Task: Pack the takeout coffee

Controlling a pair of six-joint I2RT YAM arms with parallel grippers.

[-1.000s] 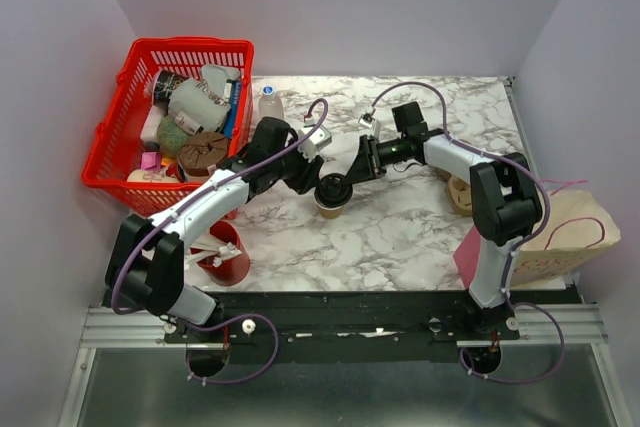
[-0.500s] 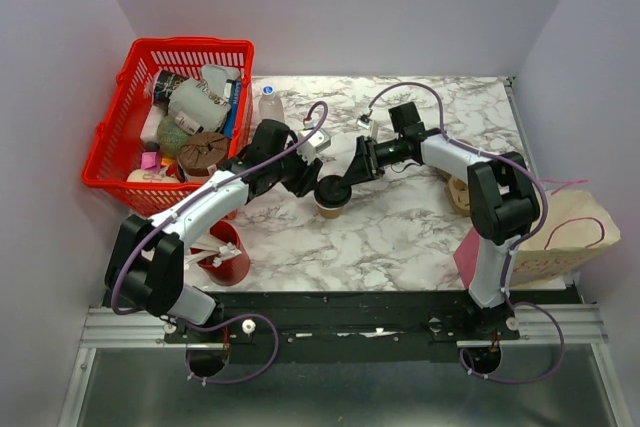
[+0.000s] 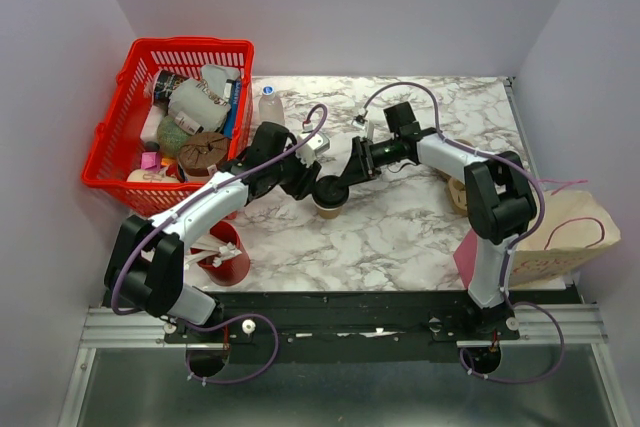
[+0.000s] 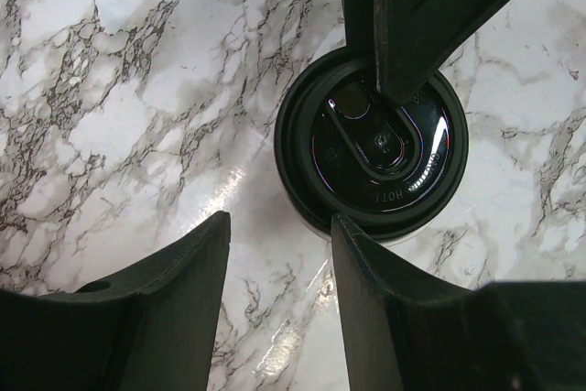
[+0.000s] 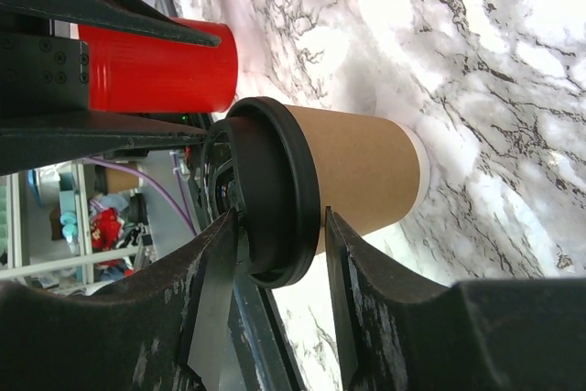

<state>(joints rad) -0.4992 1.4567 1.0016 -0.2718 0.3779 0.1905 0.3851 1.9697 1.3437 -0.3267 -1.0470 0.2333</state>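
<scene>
Tabletop (image 3: 400,237): white marble with grey veining, walled on three sides.

Red basket (image 3: 112,137): at the far left corner, full of mixed packaging. A clear bottle (image 3: 270,104) stood just beside its right wall.

Paper bag (image 3: 560,237): tan, at the near right edge, well apart from the cup.

Red cup (image 3: 228,265): near left, holding white sticks. We saw part of a brown pulp carrier (image 3: 460,194) behind the right arm.

Takeout coffee (image 3: 331,197): upright on the tabletop, roughly mid-table, between the two arms' tips. We noted a smooth kraft-brown wall with a pale band at the foot, where it met the marble. The lid (image 4: 403,180) was round, glossy black and seated on top. It had a raised outer ring, an oval recess near one edge and embossed lettering reading "HOT".

Left pincer (image 4: 279,226): jaws stood apart with only bare marble between them. The cup sat just beyond the fingertips, not touched as far as we could see.

Right pincer (image 5: 279,219): it straddled the lid's edge, one finger lying across the lid's top and the other outside the cup wall just under the rim. We could not tell whether the fingers pinched the lid or stood just clear of it.
</scene>
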